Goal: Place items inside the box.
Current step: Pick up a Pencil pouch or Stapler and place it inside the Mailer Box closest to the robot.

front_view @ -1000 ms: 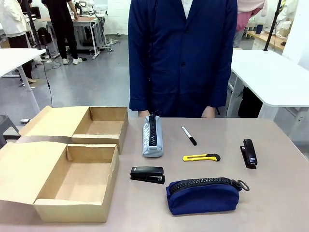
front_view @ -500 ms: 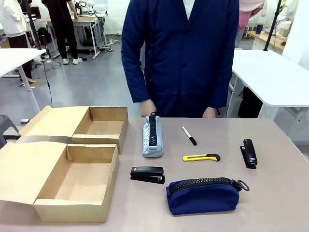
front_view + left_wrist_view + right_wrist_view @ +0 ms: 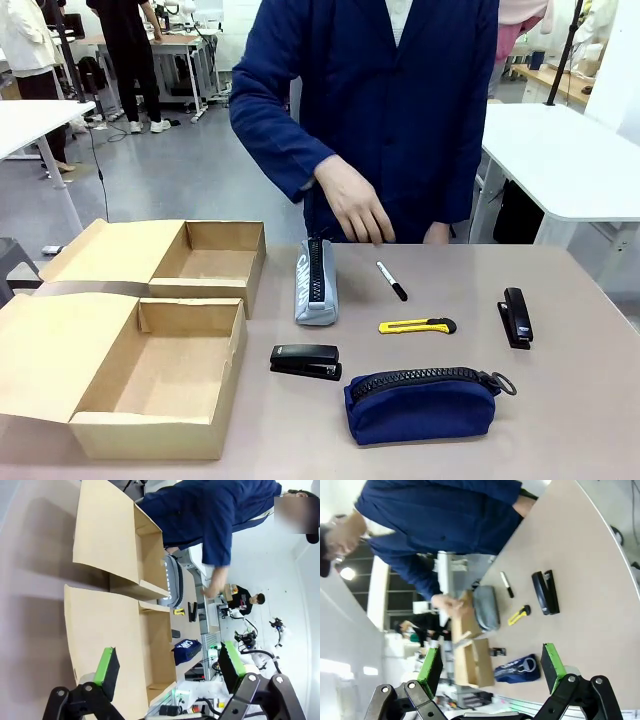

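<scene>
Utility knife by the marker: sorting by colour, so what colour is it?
Slim yellow utility knife; front view shows it best.

The surface (image 3: 600,430) carries the box (image 3: 160,378) and another box (image 3: 212,262) at nine o'clock, pencil case (image 3: 316,285) at twelve, marker (image 3: 392,281), knife (image 3: 417,326), staplers (image 3: 305,361), pouch (image 3: 420,403) toward four.

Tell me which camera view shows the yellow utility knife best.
The front view: the yellow utility knife lies whole and unblocked, between the black marker and the navy pouch. The right wrist view has it smaller and slanted, near a stapler. In the left wrist view it is a tiny yellow speck beyond the boxes.
</scene>
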Available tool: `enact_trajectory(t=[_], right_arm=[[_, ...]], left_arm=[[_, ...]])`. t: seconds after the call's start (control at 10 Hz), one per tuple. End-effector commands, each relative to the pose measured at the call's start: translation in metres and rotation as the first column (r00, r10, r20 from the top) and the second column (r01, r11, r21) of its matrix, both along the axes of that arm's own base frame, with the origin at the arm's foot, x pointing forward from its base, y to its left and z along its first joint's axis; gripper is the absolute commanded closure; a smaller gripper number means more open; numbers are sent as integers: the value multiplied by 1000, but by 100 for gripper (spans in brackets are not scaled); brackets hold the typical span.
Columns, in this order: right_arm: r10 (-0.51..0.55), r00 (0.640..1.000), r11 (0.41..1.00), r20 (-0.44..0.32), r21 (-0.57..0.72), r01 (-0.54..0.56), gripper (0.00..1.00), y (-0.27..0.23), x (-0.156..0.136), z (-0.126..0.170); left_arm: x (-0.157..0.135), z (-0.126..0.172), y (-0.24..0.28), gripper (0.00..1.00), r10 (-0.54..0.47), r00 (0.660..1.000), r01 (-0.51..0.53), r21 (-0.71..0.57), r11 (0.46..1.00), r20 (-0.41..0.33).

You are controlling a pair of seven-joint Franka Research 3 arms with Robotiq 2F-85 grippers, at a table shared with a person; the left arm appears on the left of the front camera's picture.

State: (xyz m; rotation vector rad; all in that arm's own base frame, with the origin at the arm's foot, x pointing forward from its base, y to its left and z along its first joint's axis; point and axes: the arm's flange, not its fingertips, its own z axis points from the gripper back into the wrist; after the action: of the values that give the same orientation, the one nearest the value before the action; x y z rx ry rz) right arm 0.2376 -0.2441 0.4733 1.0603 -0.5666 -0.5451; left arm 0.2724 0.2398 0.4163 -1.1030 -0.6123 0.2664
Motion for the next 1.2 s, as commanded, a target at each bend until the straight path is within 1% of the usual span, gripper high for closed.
enact_trajectory(t=[0.0,0.1,0.2,0.3,0.4,0.5,0.6,0.7,0.8,0.9,1.1], right_arm=[[95,993,959,-70,-261,-111,0,66,18,9],[122,984,909,-129,-383,-163,0,90,29,7],[192,969,872,-153,-427,-240,0,109,38,4],[208,963,859,-170,-439,-263,0,120,45,1],[219,971,904,-101,-353,-241,0,113,46,5],[193,970,877,-148,-417,-238,0,104,56,24],[238,964,919,-120,-292,-264,0,76,44,25],[216,971,948,-99,-218,-233,0,54,33,23],[168,979,952,-116,-239,-191,0,41,19,18],[169,976,931,-137,-303,-203,0,55,23,14],[190,961,891,-202,-376,-255,0,98,50,4]], left_arm=[[1,1,2,0,-6,999,6,-4,1000,33],[1,1,2,0,-6,999,6,-4,1000,33],[1,1,2,0,-6,999,6,-4,1000,33],[1,1,2,0,-6,999,6,-4,1000,33],[1,1,2,0,-6,999,6,-4,1000,33],[1,1,2,0,-6,999,6,-4,1000,33],[1,1,2,0,-6,999,6,-4,1000,33],[1,1,2,0,-6,999,6,-4,1000,33],[1,1,2,0,-6,999,6,-4,1000,33],[1,1,2,0,-6,999,6,-4,1000,33],[1,1,2,0,-6,999,6,-4,1000,33]])
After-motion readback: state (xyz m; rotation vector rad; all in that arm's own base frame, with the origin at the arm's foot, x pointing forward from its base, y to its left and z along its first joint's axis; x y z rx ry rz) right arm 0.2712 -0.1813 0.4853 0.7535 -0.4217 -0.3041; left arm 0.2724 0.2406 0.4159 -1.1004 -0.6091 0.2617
